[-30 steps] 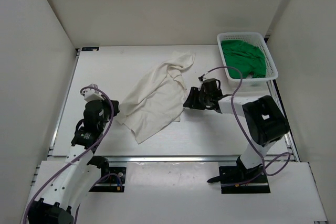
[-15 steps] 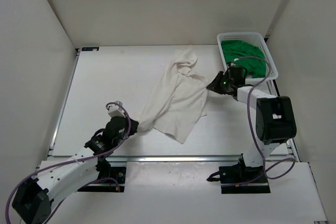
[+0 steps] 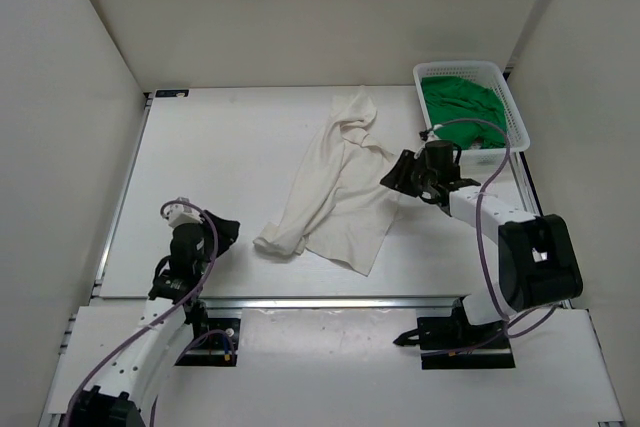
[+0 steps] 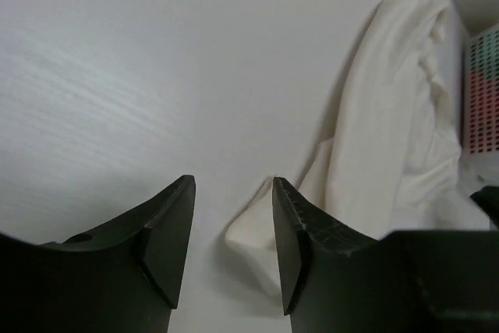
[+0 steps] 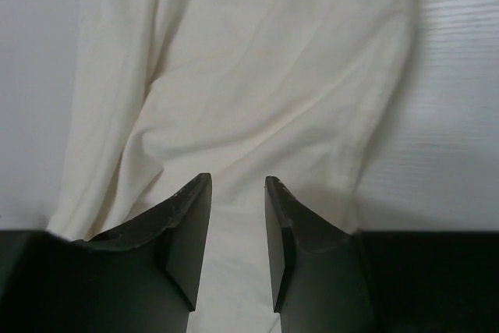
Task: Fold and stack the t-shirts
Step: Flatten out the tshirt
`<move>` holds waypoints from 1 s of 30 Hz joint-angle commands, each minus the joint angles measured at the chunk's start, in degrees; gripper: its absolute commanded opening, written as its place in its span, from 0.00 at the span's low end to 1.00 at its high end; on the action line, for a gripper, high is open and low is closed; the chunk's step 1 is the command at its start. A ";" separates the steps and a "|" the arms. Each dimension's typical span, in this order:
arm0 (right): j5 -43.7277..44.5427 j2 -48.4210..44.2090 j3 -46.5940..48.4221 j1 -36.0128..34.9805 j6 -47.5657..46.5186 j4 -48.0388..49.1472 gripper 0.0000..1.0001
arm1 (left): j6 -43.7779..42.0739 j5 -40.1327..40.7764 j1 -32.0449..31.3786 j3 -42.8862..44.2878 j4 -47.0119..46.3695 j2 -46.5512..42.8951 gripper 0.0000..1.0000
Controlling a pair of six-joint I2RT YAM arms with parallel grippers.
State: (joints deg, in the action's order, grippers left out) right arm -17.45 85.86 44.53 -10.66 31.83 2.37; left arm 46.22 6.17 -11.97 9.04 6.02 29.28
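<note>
The white t-shirt (image 3: 335, 197) lies crumpled lengthwise at mid-table, one bunched corner (image 4: 257, 239) pointing to the near left. My left gripper (image 3: 228, 230) stands open just left of that corner, with nothing between its fingers (image 4: 179, 216). My right gripper (image 3: 392, 175) hovers at the shirt's right edge, its jaws parted narrowly over the white cloth (image 5: 257, 76) and closed on nothing. The green t-shirt (image 3: 460, 105) fills the basket. In the left wrist view, red cloth (image 4: 485, 126) shows through the basket's mesh.
The white mesh basket (image 3: 515, 112) stands at the far right corner, right behind my right arm. White walls close the table in on the left, right and back. Bare tabletop (image 3: 220, 147) stretches left of the shirt.
My left gripper has opened, let go of the shirt's corner and drawn back to the left. The corner has dropped onto the table. My right gripper has shifted toward the basket.
</note>
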 commanded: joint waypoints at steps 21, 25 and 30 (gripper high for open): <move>6.37 -18.89 -16.06 -20.46 -1.95 2.11 0.36 | 18.64 -13.29 -10.96 -7.37 -18.24 17.03 0.48; 7.08 -20.29 -17.02 -18.97 -2.13 1.58 0.36 | 18.21 -11.36 -11.07 -4.92 -15.09 15.65 0.01; 8.13 -19.51 -18.69 -18.08 -2.13 0.88 0.36 | 7.34 -6.26 -10.44 17.44 -1.38 13.96 0.00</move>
State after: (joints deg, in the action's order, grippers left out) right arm -11.11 66.48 26.61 -29.15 29.78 1.85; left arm 61.10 -4.16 -22.44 10.70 0.34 44.38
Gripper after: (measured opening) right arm 0.361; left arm 0.022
